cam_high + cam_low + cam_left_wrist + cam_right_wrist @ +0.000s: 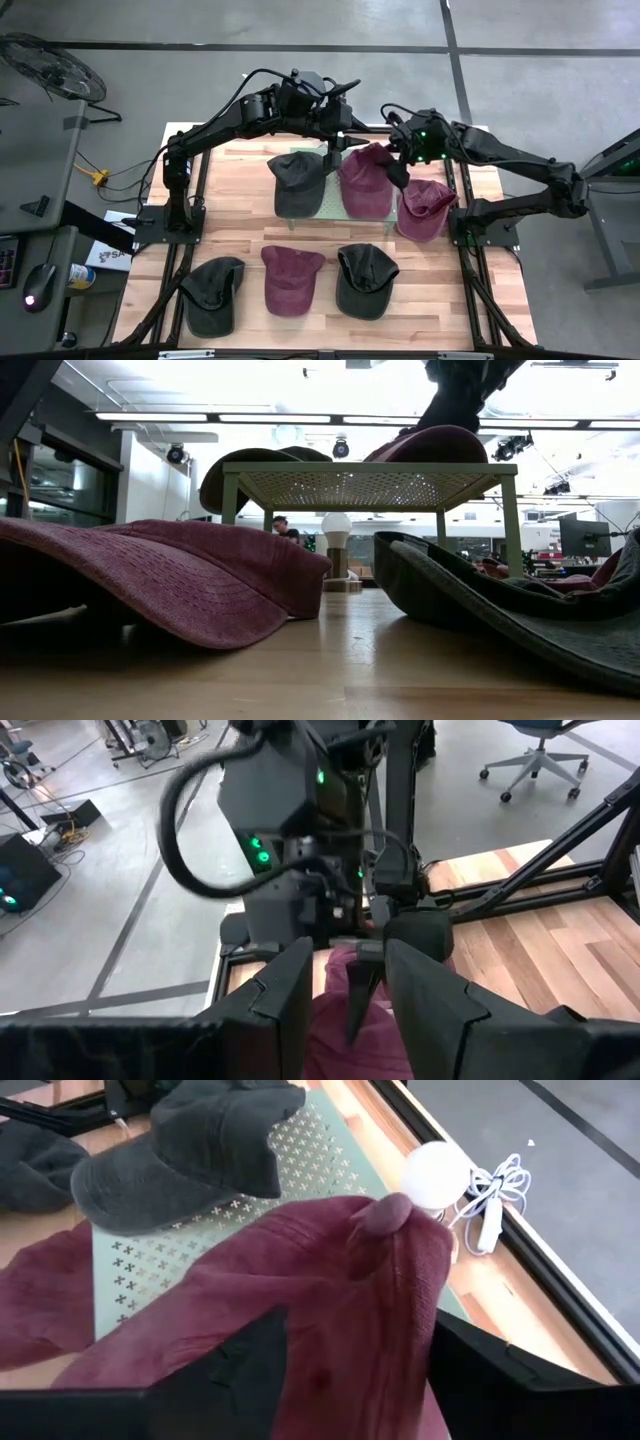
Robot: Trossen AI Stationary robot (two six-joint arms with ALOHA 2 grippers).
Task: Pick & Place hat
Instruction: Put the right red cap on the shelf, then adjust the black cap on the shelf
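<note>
On the green stand (333, 207), the right hand (398, 172) is letting go of the maroon hat (366, 180).

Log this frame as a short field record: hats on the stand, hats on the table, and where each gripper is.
stand: pale green perforated stand at the table's back
on stand: dark grey hat; maroon hat
beside stand: second maroon hat, on the right arm's side
front row: grey hat, maroon hat, grey hat
left gripper: above the stand's back edge, open
right gripper: at the stand's maroon hat, opening
</note>
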